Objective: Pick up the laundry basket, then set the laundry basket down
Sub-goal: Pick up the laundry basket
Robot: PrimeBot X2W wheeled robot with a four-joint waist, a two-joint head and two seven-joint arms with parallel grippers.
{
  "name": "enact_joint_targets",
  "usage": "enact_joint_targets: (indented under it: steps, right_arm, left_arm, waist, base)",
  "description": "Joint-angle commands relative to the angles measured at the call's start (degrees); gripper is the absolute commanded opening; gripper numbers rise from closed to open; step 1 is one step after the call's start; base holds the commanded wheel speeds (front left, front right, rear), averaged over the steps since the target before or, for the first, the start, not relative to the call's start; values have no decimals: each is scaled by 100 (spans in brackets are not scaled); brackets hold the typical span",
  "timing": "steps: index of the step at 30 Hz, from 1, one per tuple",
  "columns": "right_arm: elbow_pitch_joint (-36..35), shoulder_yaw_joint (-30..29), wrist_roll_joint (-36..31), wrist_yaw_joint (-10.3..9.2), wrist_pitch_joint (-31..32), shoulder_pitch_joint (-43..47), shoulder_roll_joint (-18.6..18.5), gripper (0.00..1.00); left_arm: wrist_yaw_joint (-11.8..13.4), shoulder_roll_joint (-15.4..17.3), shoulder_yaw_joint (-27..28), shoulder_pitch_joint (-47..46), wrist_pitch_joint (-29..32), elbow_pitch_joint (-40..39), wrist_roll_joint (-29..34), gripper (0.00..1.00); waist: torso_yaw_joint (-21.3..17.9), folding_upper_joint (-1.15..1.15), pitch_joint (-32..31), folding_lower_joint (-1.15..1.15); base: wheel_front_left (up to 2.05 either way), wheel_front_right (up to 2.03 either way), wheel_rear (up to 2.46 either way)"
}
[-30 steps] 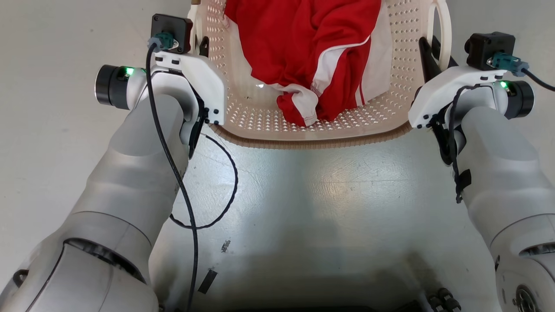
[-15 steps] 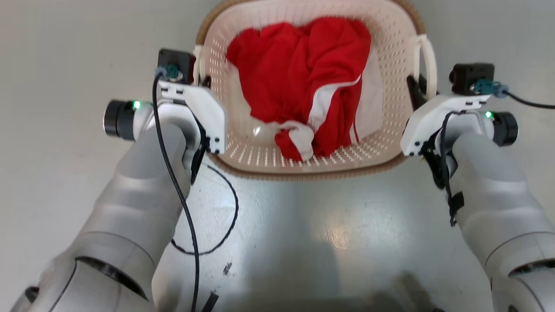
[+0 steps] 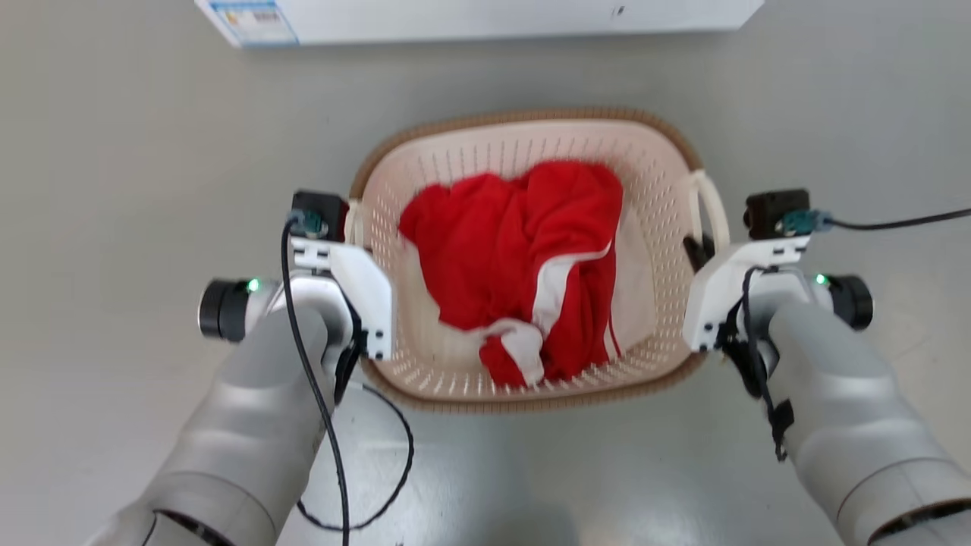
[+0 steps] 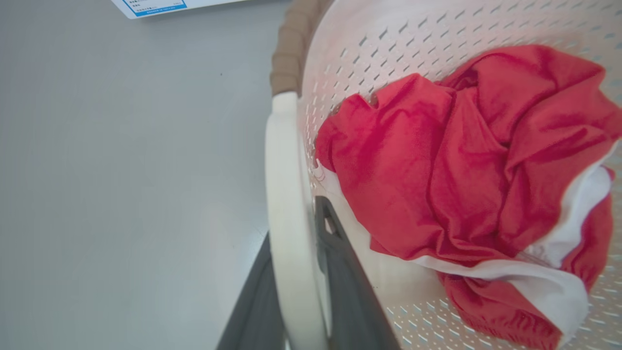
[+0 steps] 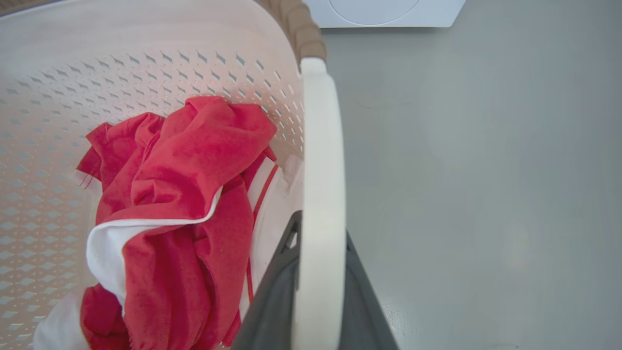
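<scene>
Nearest the body, two pale grey forearms (image 3: 250, 425), with a loose black cable (image 3: 379, 485) looped below the left one. Further out, left gripper (image 4: 294, 233) clenched on the smooth white loop handle (image 4: 284, 170) at the left end of the cream-white perforated plastic laundry basket (image 3: 523, 125) with its brown woven-look rim. Right gripper (image 5: 320, 233) clenched likewise on the opposite handle (image 5: 318, 146). Basket held level between both arms over the plain grey floor (image 3: 114, 189); could not tell whether clear of it. Inside, a crumpled red-and-white cloth garment (image 3: 516, 250). Beyond, well apart, a boxy white appliance (image 3: 485, 19).

Judged at risk of tilting under uneven arm motion, or of slipping from such narrow grips on smooth plastic. Judged also a chance of the cable snagging the rim.

Against a second before: same clench on both handles. Whole head view shifted by camera motion, with the entire basket and the appliance edge now framed.
</scene>
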Motion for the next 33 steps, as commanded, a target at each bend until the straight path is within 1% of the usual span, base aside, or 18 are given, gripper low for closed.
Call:
enact_joint_targets:
  steps: [1, 7, 8, 23, 33]
  right_arm:
    - [-55, 231, 104, -8, 72, 270, 46, 0]
    - [-168, 642, 504, -8, 252, 570, 46, 0]
    - [-168, 642, 504, -8, 252, 570, 46, 0]
    - [-105, 1145, 954, -8, 582, 1152, 46, 0]
    - [-135, 1534, 1192, -8, 808, 1529, 46, 0]
  left_arm:
    - [-54, 198, 42, 177, 39, -27, -65, 0]
    - [-109, 240, 91, 558, 197, -21, -209, 0]
    - [-109, 240, 91, 558, 197, -21, -209, 0]
    - [-193, 207, 72, 1270, 483, -17, -430, 0]
    - [-179, 180, -51, 1691, 725, -17, -480, 0]
  waist:
    - [-117, 0, -432, 0]
    - [-199, 0, -964, 0]
    - [-199, 0, -964, 0]
    - [-186, 0, -2032, 0]
    - [-266, 0, -2568, 0]
  base:
    - [0, 0, 0]
    - [0, 0, 0]
    - [0, 0, 0]
    - [0, 0, 0]
    - [0, 0, 0]
